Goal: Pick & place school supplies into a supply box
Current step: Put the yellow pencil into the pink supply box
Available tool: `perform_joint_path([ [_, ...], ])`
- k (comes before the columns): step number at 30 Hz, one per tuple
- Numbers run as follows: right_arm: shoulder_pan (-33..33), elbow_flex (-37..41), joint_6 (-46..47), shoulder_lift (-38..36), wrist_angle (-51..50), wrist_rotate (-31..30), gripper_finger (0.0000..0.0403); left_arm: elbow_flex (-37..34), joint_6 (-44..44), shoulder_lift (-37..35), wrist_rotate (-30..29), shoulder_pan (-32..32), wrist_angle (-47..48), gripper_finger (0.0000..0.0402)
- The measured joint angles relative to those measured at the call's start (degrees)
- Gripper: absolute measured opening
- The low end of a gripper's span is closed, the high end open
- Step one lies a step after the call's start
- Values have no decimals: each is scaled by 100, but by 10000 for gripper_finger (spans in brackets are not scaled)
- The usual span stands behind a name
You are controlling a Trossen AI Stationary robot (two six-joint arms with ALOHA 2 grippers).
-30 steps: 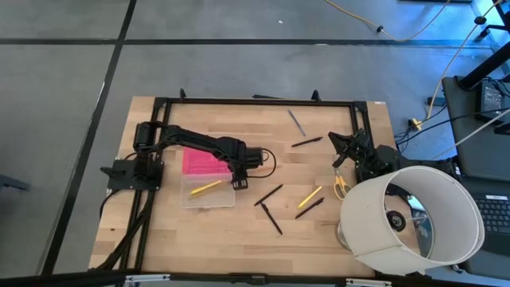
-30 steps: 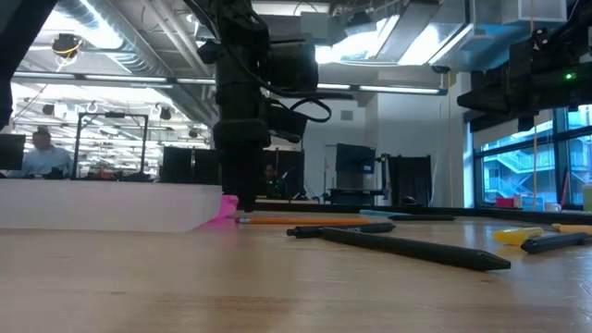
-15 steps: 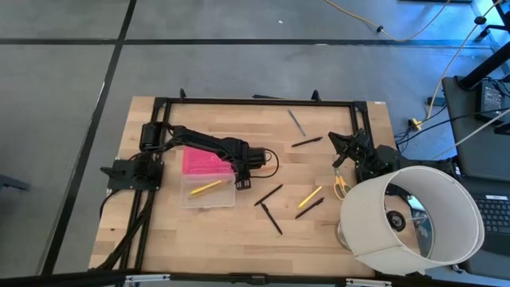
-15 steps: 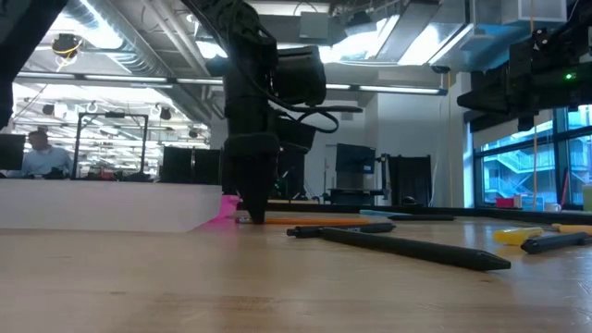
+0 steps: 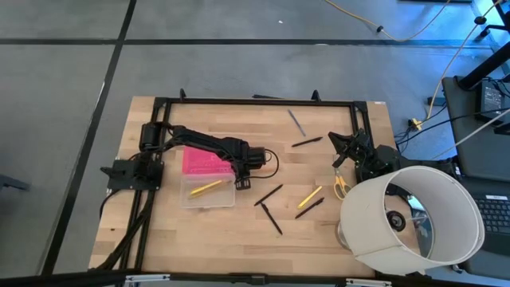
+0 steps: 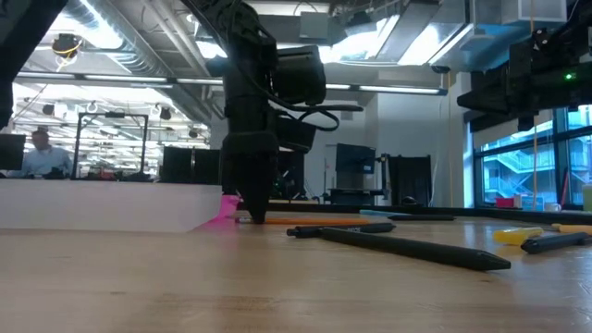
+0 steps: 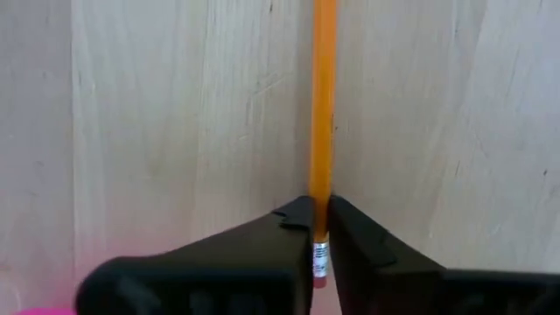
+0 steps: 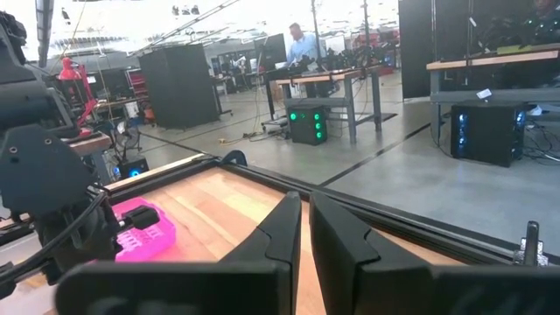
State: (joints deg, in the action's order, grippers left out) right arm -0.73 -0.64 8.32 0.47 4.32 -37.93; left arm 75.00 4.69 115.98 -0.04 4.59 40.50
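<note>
We are looking down on a wooden counter (image 5: 199,231). The left hand (image 7: 320,229) is pointing down at the counter just beside the supply box (image 5: 207,191), and its fingers (image 7: 262,254) are pinching together on the eraser end of an orange pencil (image 7: 324,105) lying flat on the wood. The supply box, a clear case with its pink lid (image 5: 203,162) lying open beside it, is holding one yellow pencil (image 5: 205,188). Further right we are seeing two black pens (image 5: 269,194) forming a loose V, a yellow pen (image 5: 310,196) with a third black pen (image 5: 309,209) beside it, the yellow-handled scissors (image 5: 340,186), a black pen (image 5: 306,142) and a grey pen (image 5: 296,122) near the far edge. The right hand (image 8: 304,229) is waiting at the counter's right side, fingers nearly together and holding nothing, next to a large white lampshade (image 5: 414,219).
</note>
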Motion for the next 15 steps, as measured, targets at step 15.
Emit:
perform_joint_path([
  [15,1,0,0,2,0,0,34,1007,-247,66,21,-3,718,7],
])
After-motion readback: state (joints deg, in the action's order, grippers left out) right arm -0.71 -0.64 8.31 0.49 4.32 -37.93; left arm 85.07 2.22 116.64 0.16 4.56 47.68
